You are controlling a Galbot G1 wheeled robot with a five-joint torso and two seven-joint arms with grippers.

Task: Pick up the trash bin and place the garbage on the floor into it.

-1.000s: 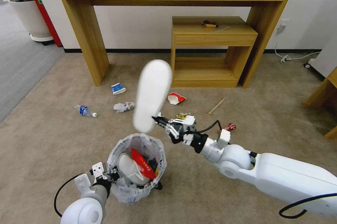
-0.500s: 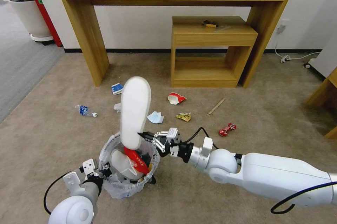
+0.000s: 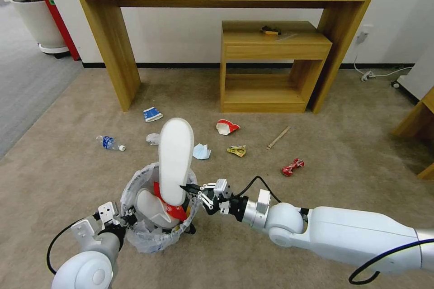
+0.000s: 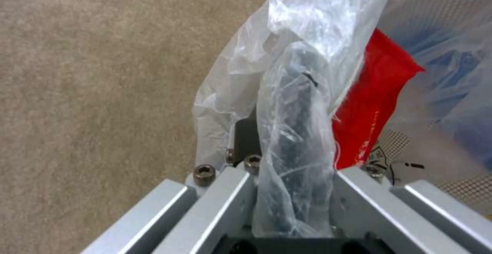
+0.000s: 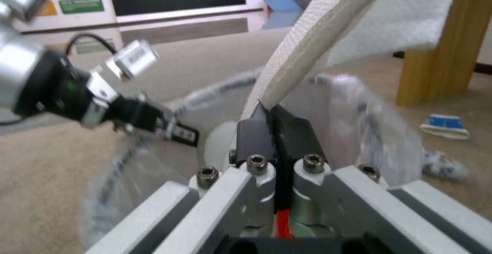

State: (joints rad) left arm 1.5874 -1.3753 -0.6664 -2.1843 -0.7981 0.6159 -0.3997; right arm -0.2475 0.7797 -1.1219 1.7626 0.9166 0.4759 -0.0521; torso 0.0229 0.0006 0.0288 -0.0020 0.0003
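The left gripper (image 3: 124, 221) was clamped on the rim of the bin (image 3: 135, 234), pinching the black edge and the crinkly bag (image 4: 287, 104) between its fingers. The bin sat low in front of the robot, over the beige floor (image 3: 316, 144). Inside it lay one white slipper (image 3: 151, 210) and a red wrapper (image 3: 174, 210). The right gripper (image 3: 186, 188) was squeezed tight on the edge of a second slipper (image 3: 175, 158). That slipper stood almost straight up, with its low end inside the bin and its top end sticking out high above the rim. In the right wrist view, the dark fingers (image 5: 256, 127) were pressed together on the slipper's thin edge. More litter lay on the floor past the bin: a blue mask (image 3: 201, 151) just beyond the slipper, a bottle (image 3: 110, 143), a blue and white carton (image 3: 153, 114), a red and white cup (image 3: 226, 126), a small yellow wrapper (image 3: 237, 150), a wooden stick (image 3: 278, 138) and a crushed red can (image 3: 292, 167). A crumpled whitish plastic bag peeked out beside the slipper.
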